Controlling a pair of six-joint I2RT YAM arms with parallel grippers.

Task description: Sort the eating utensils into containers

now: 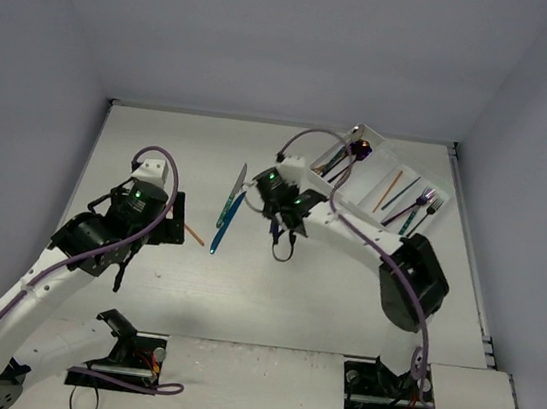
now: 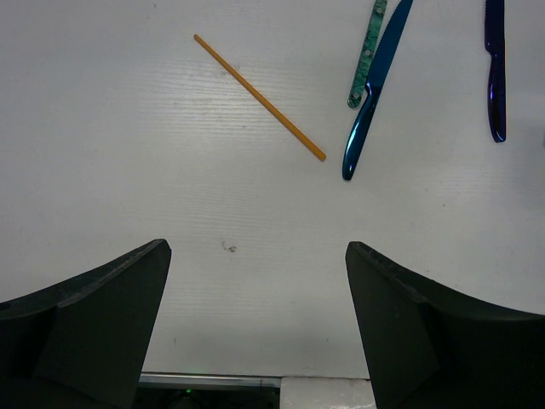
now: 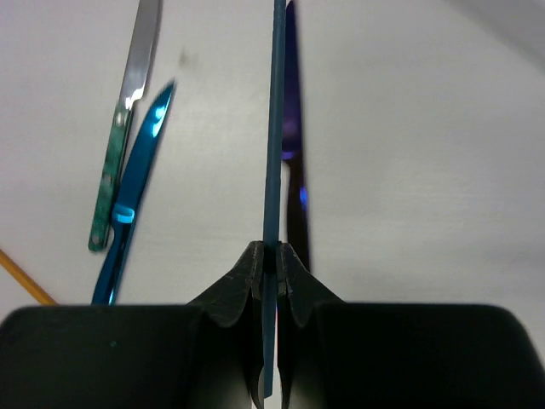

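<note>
Chopstick (image 3: 274, 128), slim glossy blue, pinched tight in right claw (image 3: 269, 260); left claw (image 2: 257, 251) gapes wide, empty.

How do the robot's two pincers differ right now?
The left pincer stands wide open and empty; the right pincer is shut on a slim blue utensil. The left pincer faces an orange chopstick on the table; the right pincer sits nearer the white tray. Both are black.

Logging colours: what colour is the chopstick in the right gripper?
The chopstick is blue; right wrist view shows it best.
</note>
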